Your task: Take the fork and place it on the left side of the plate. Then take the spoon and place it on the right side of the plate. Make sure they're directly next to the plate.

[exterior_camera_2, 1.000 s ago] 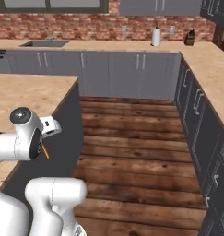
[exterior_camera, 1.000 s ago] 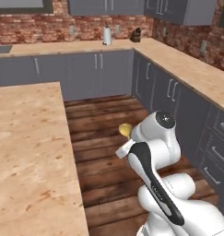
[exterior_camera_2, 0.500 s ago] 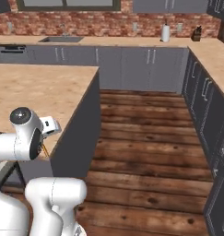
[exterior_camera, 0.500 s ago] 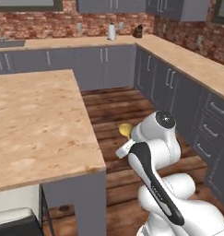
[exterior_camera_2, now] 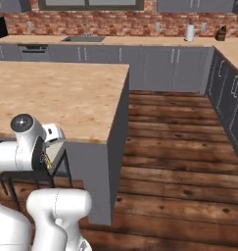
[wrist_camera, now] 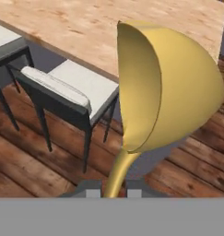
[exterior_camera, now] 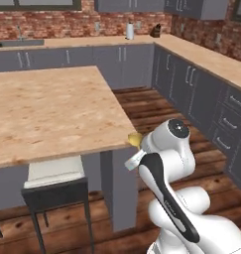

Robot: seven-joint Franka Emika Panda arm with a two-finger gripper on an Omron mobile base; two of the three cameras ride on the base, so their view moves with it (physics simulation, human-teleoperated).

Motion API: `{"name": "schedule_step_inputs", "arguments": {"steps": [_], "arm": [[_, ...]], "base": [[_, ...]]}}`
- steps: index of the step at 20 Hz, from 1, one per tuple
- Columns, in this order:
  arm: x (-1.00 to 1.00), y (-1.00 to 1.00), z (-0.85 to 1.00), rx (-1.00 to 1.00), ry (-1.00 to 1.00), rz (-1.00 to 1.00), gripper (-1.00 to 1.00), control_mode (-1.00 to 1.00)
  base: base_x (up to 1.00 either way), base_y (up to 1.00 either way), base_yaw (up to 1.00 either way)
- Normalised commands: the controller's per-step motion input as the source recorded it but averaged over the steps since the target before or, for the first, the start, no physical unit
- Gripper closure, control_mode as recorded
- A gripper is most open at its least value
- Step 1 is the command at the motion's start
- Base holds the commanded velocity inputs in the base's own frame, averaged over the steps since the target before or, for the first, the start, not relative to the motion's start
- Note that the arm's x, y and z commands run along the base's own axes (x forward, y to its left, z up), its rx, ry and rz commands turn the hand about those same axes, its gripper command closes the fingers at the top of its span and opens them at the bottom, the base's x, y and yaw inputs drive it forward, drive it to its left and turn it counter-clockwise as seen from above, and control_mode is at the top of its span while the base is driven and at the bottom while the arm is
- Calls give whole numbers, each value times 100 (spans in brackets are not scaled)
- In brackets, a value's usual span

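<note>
1. Yellow-gold spoon [wrist_camera: 171, 87] clamped by its slim handle between the two dark fingertips of the pincer [wrist_camera: 114, 188], jaws nearly closed on it.
2. Bowl of the spoon straight out ahead of the pincer in the hand view, turned edge-on, hollow side facing left in that view.
3. In the left base view, just a bit of the spoon [exterior_camera: 134, 139] poking out past the white wrist, right at the near corner of the island counter [exterior_camera: 52, 111].
4. Pale speckled wood top of the island counter [wrist_camera: 132, 18] beyond the pincer, past the spoon's bowl in the hand view.
5. Below and ahead of the pincer, a dark-framed stool [wrist_camera: 67, 99] with a light cushion, tucked under the counter edge; same stool [exterior_camera: 55, 181] to the left of the arm in the left base view.
6. Brown plank floor [wrist_camera: 35, 156] under the stool and under the pincer.
7. Farther off, beyond the island, grey cabinets [exterior_camera_2: 154, 66] along a red brick wall [exterior_camera_2: 115, 22], well apart from the pincer.
8. Pincer itself hidden behind the white wrist in the right base view.
</note>
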Motion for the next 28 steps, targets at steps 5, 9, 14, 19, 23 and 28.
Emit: {"name": "schedule_step_inputs", "arguments": {"steps": [5, 9, 14, 19, 23, 28], "arm": [[0, 0, 0, 0, 0, 0, 100, 100], [0, 0, 0, 0, 0, 0, 100, 100], [0, 0, 0, 0, 0, 0, 100, 100], [0, 0, 0, 0, 0, 0, 100, 100], [0, 0, 0, 0, 0, 0, 100, 100], [0, 0, 0, 0, 0, 0, 100, 100]], "base": [[-11, 100, -2], [0, 100, -8], [0, 100, -9], [9, 100, -15], [38, 86, -23], [72, 43, -16]]}}
